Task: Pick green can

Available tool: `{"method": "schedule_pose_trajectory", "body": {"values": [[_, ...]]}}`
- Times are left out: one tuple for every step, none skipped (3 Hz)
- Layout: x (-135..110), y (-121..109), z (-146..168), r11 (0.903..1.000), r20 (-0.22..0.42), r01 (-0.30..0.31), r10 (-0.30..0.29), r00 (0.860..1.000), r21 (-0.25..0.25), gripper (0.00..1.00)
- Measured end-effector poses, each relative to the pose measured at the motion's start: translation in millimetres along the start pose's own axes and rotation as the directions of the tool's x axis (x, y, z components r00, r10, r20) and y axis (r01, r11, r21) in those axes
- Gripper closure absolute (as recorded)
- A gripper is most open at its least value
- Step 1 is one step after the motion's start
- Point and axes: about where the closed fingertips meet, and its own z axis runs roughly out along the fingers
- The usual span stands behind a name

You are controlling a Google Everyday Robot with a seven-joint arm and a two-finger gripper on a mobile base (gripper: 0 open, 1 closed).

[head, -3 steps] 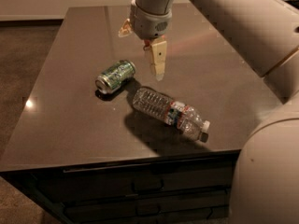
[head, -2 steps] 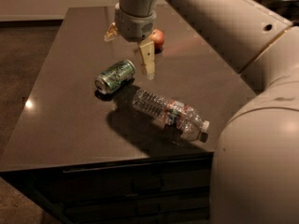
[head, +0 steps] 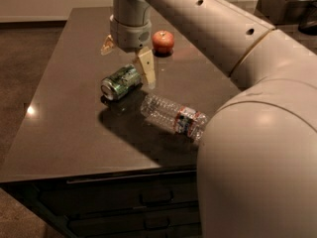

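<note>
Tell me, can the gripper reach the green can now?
Probably yes. The gripper hangs open right above the green can, which lies on its side. The bottle and the apple lie apart from it, so nothing blocks the way.

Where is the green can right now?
Camera view: the green can lies on its side on the table, up-left of the water bottle, with the open gripper hovering over it.

The gripper (head: 127, 66) hovered over the green can (head: 120, 82), its far finger half hidden behind the wrist (head: 130, 31). The bottle (head: 171, 114) lost its cap end behind the arm (head: 257, 148), itself cropped right and below.
</note>
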Motion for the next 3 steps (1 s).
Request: {"method": "schedule_pose_trajectory", "body": {"values": [[-4.7, 3.6, 18.4, 0.9989, 0.013, 0.008, -0.008, 1.0, -0.046, 0.0], [-8.3, 8.3, 33.4, 0.9949, 0.011, 0.014, -0.013, 1.0, -0.1, 0.18], [-5.3, 6.4, 39.6, 0.9926, -0.003, 0.0, 0.0, 1.0, -0.122, 0.41]]}}
